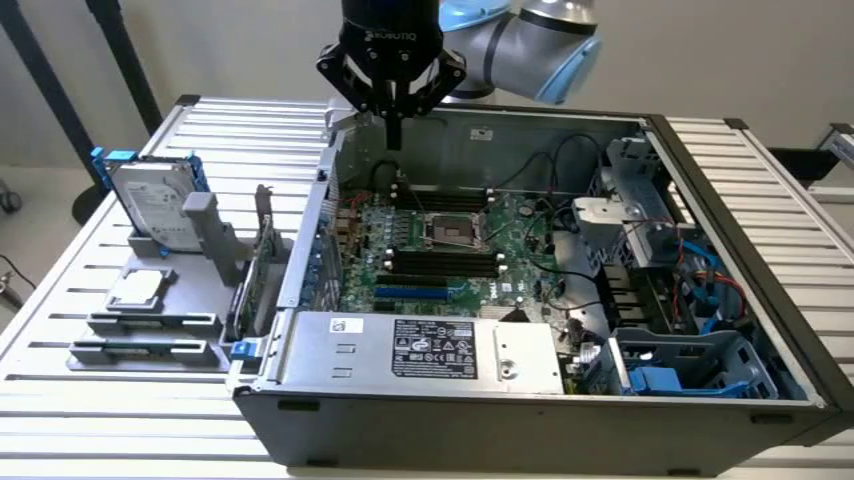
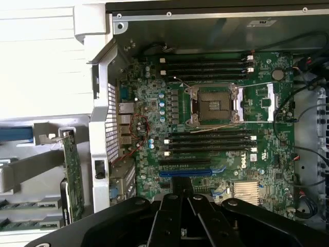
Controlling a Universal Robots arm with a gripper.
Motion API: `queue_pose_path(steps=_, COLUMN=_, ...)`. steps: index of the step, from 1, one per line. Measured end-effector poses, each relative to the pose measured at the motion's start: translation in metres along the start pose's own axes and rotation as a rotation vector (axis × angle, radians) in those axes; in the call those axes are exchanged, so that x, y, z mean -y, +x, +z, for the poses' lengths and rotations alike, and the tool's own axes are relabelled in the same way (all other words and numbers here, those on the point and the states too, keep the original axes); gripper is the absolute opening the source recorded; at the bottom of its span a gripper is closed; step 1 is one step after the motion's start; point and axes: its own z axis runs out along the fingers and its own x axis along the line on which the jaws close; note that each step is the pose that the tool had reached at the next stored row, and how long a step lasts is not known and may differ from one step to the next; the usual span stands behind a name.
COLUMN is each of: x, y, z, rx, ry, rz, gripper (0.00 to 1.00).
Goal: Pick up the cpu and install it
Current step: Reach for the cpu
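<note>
Fingers of the single gripper are pressed together with nothing between them. They point down above the inside of one open computer case. One processor chip, a flat silver square, lies face up on a grey rack on the slatted table, at the exterior view's left, well apart from the gripper. By its look it is light, stiff and thin. Its smooth metal top could slip and its underside is probably delicate, so two opposite edges seem the safest place to hold it. Just beyond it on the rack stands one hard drive; nearer lie what look like two green memory sticks. Inside the case, one empty socket sits mid circuit board.
</note>
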Motion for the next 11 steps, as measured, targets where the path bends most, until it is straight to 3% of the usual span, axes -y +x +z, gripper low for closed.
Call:
queue_pose_path(steps=2, x=0.0002, y=0.003, z=-0.0002, rx=-0.0013, ry=0.0003, rz=0.0, gripper=0.11)
queue_pose_path(steps=11, x=0.002, y=0.043, z=0.0026, rx=-0.0076, ry=0.0007, rz=0.0, gripper=0.11)
